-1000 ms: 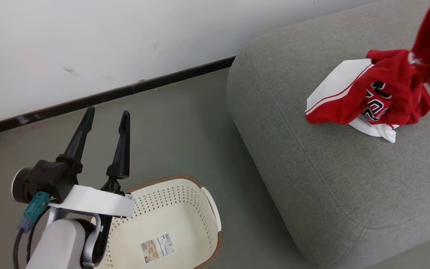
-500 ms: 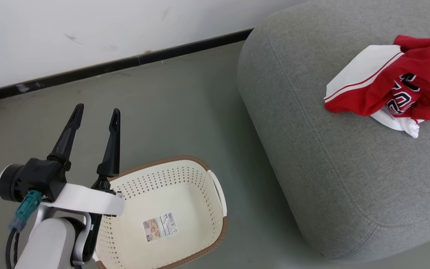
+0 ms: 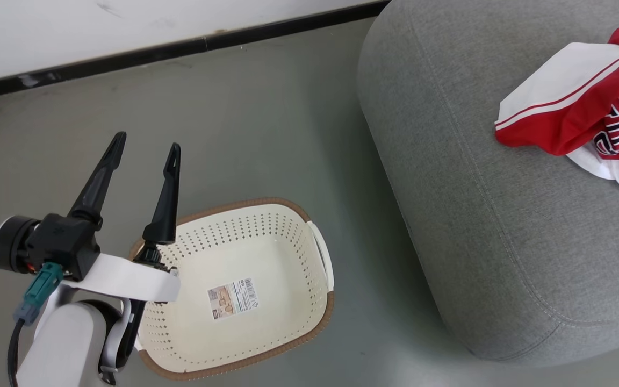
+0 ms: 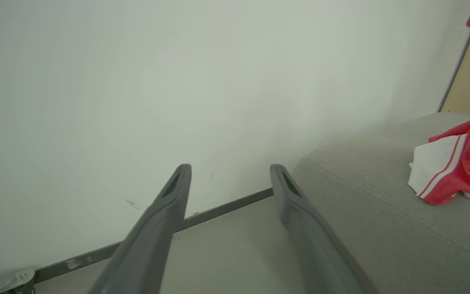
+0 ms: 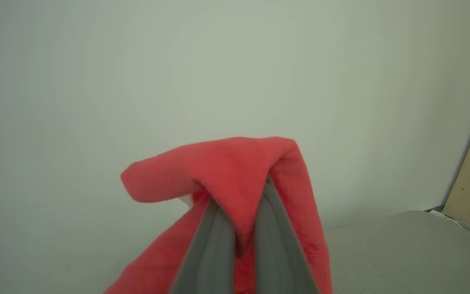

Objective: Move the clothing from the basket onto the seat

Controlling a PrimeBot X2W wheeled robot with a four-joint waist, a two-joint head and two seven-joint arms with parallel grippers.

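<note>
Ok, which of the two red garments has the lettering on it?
The red-and-white jersey lying on the grey woven-fabric sofa: dark white-edged lettering shows on it. The other soft red garment is pinched in the right end effector.

The basket (image 3: 299, 269) is smooth cream plastic with a low sheen, perforated walls, a brown rim band and a printed paper label (image 3: 232, 297) on its bottom; the seat (image 3: 476, 231) is matt grey woven cloth with a coarse, visible weave and stitched seams. The jersey (image 3: 573, 115) is soft, creased red and white cloth, and the garment (image 5: 235, 171) draped on the right gripper (image 5: 239, 204) looks soft and matt. The left gripper (image 3: 148, 141) has smooth matt black fingers (image 3: 98, 180), the floor (image 3: 266, 123) is smooth grey with a faint sheen, and the wall (image 3: 127, 21) is matt white and scuffed.
</note>
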